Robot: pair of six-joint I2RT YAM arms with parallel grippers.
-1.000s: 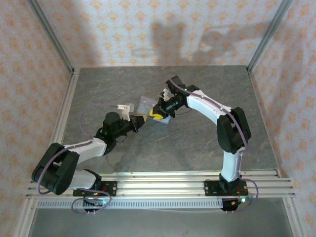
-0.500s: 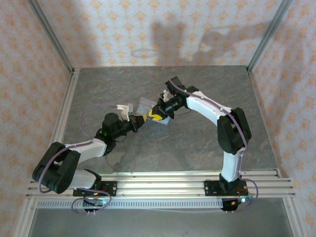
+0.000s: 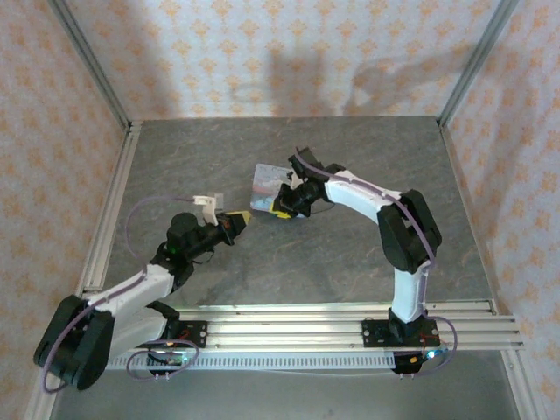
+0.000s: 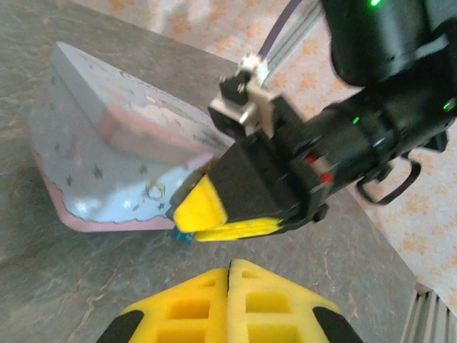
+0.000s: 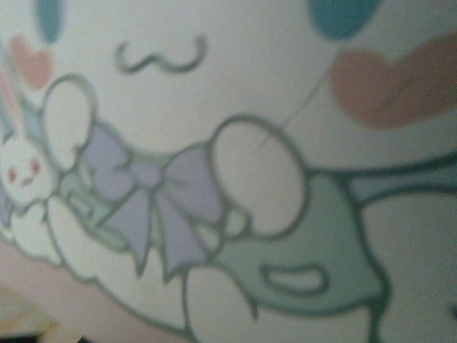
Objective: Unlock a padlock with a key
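Where the grey surface (image 3: pixel 350 254) carries the work, your right arm (image 3: pixel 367 194) reaches to the near edge of the light-blue tin (image 3: pixel 265 179), and your left arm (image 3: pixel 149 278) stops a little short of it, apart. The left jaws are pressed tight together. The right jaws stand almost together at the tin's near corner. The tiny bluish padlock (image 4: pixel 183 238) peeks out right beneath their yellow fingertips (image 4: pixel 201 209); whether it is pinched there, you cannot tell.
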